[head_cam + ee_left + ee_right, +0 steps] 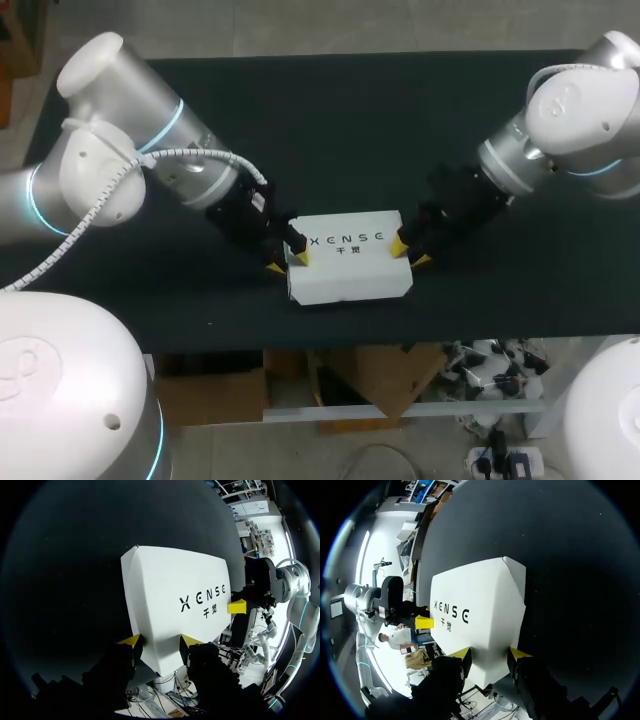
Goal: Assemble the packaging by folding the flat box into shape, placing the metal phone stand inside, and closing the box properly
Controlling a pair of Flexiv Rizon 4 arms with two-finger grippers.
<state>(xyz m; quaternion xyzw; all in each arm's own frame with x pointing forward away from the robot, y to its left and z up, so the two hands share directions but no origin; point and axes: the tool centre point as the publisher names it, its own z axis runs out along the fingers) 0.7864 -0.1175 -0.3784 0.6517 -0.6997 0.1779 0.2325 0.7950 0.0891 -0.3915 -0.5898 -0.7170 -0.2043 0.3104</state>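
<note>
A white rectangular cardboard box (350, 265) with dark lettering on its top face lies flat on the black-covered bench (330, 130), towards the near edge and about midway between the two arms. It is folded into shape. Its top is down and flat, with an angled fold line showing at each end. Nothing of what is inside can be seen.

The left silver arm (150, 150) comes in from its side, and its black left gripper (287, 261) sits at the box's left end. The jaws are partly open and straddle that end edge. One yellow tip is over the top face just inside the edge, and the other is against the end, above the bench. They hold the box's end between them. From that arm's wrist, the near corner of the box (175, 590) runs in between the two tips of the left gripper (160, 640), and one tip overlaps the white face.

The right silver arm (570, 110) mirrors this. The right gripper (410, 252) is at the box's right end with its jaws parted about as far. One tip is on the top edge and the other just beside the end. In its wrist view the box (480, 605) reaches in between the tips of the right gripper (491, 652).

Each wrist view also catches a yellow tip of the other arm at the far end of the box: the right gripper (237, 607) in one, the left gripper (424, 622) in the other.
</note>
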